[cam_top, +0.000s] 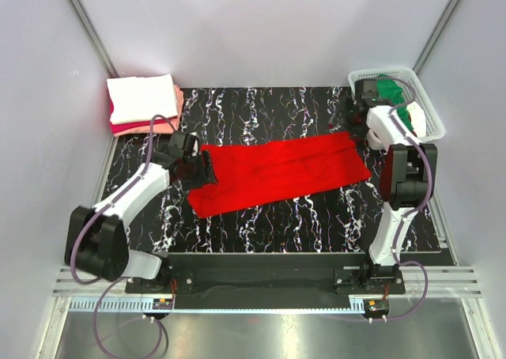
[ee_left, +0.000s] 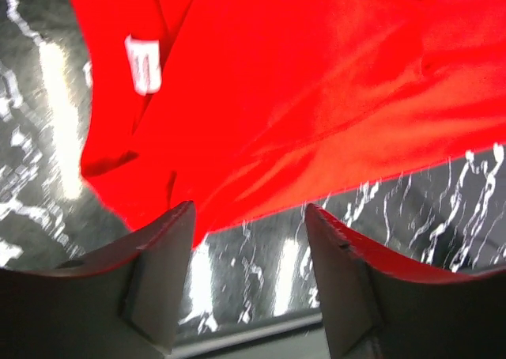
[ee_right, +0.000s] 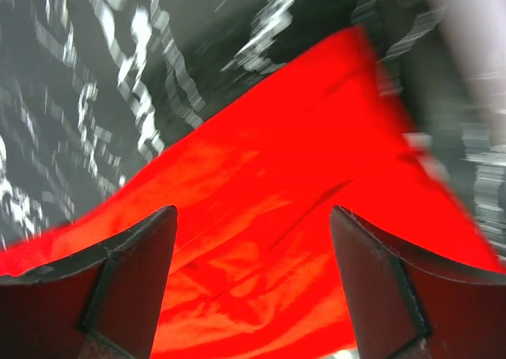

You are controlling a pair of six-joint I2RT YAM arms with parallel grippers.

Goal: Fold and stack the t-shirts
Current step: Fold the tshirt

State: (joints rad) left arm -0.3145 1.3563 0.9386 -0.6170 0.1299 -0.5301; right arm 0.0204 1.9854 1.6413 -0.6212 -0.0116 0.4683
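A bright red t-shirt [cam_top: 281, 171], folded into a long strip, lies across the middle of the black marbled table. My left gripper [cam_top: 205, 169] is at its left end. In the left wrist view the gripper [ee_left: 249, 217] is open and empty, just off the shirt's edge [ee_left: 316, 98], with the white neck label [ee_left: 144, 64] ahead. My right gripper [cam_top: 357, 126] is at the shirt's far right corner. In the right wrist view it [ee_right: 253, 217] is open and empty above the red cloth [ee_right: 261, 256].
A stack of folded shirts [cam_top: 141, 98], white on top, then salmon pink and crimson, sits at the back left. A white lattice basket [cam_top: 424, 98] at the back right holds a green shirt [cam_top: 389, 86]. Grey walls enclose the table.
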